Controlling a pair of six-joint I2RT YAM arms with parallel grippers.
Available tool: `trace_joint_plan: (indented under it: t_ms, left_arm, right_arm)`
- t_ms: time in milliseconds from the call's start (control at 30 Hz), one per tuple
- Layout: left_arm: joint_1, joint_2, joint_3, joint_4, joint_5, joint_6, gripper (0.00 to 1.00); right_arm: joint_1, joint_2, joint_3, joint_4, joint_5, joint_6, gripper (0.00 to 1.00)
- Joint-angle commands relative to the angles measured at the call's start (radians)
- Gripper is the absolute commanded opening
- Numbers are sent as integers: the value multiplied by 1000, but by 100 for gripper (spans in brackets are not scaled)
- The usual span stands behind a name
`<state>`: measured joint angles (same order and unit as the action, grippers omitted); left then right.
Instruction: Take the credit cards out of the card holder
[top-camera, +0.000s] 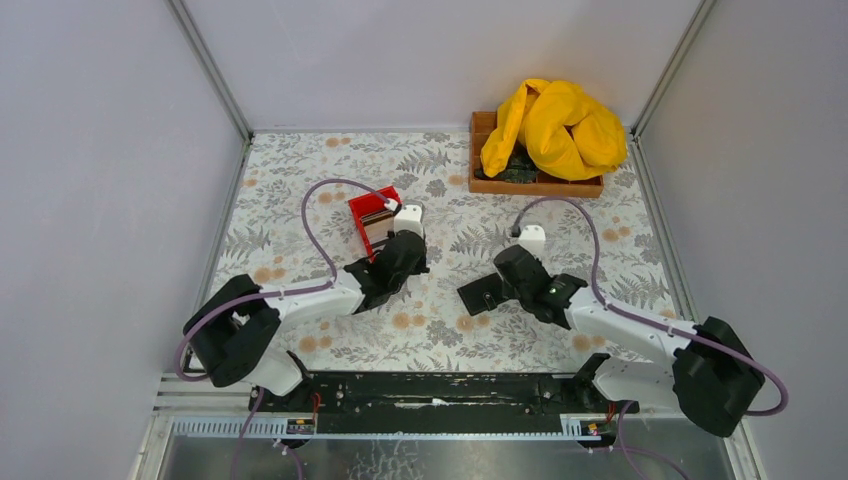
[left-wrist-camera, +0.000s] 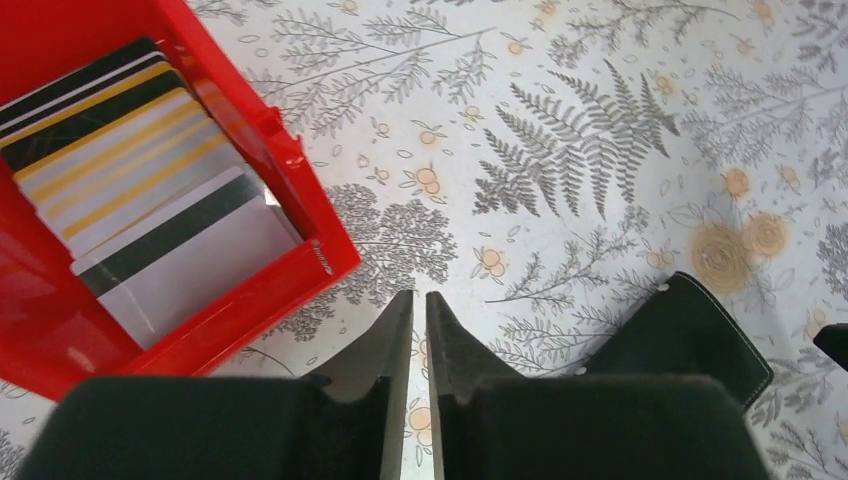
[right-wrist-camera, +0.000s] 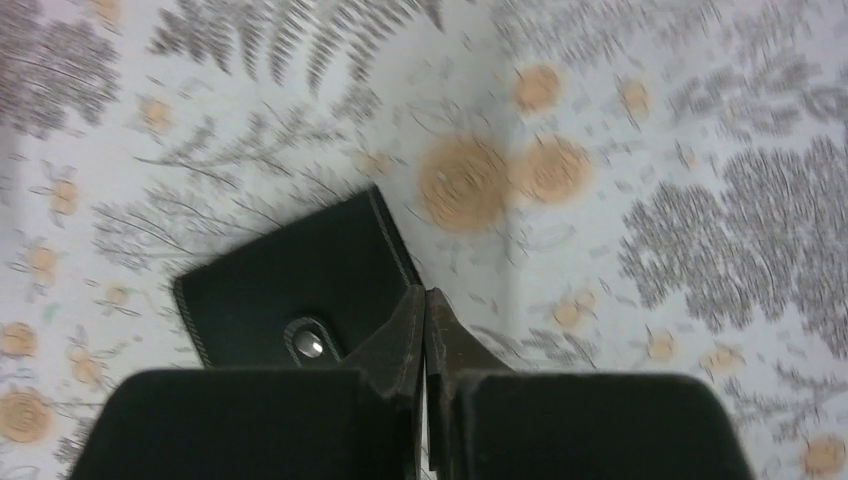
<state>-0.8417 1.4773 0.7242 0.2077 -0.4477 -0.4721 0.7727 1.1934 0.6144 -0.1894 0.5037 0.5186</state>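
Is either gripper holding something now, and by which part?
Left gripper holds nothing. Right gripper is shut at the edge of the card holder; whether it pinches it cannot be told.

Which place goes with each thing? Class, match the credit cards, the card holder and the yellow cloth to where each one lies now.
Things:
1. credit cards
2. card holder
3. yellow cloth

Places:
A. on the wooden tray
B. on the patterned table
C. inside the red bin

Pairs: 1-C, 2-B, 3-A.
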Motion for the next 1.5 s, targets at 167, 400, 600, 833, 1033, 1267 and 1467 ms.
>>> trace_joint_plan:
  t_ms: [167, 400, 600, 833, 1033, 1267, 1467]
  left_arm:
    - [-9, 40, 52, 69, 193, 30, 61]
    - [-11, 33, 45, 82, 215, 42, 100]
    - [-18, 44, 50, 80, 200, 53, 100]
    - [-20, 39, 49, 72, 176, 64, 100]
    - [-21, 41, 55, 64, 182, 73, 100]
    - [-21, 42, 54, 60, 182, 80, 100]
    - [-21, 40, 56, 54, 214, 101, 81]
  right_arm:
    - [7, -203, -200, -96, -55, 251, 0]
    - [10, -146, -277, -1, -106, 283, 0]
    - [11, -66, -240, 64, -121, 258, 0]
    - [11, 52, -159, 104, -106, 213, 0]
    - [11, 166, -60, 109, -97, 144, 0]
    - [10, 256, 77, 80, -101, 59, 0]
    - [11, 87, 62, 39, -90, 12, 8]
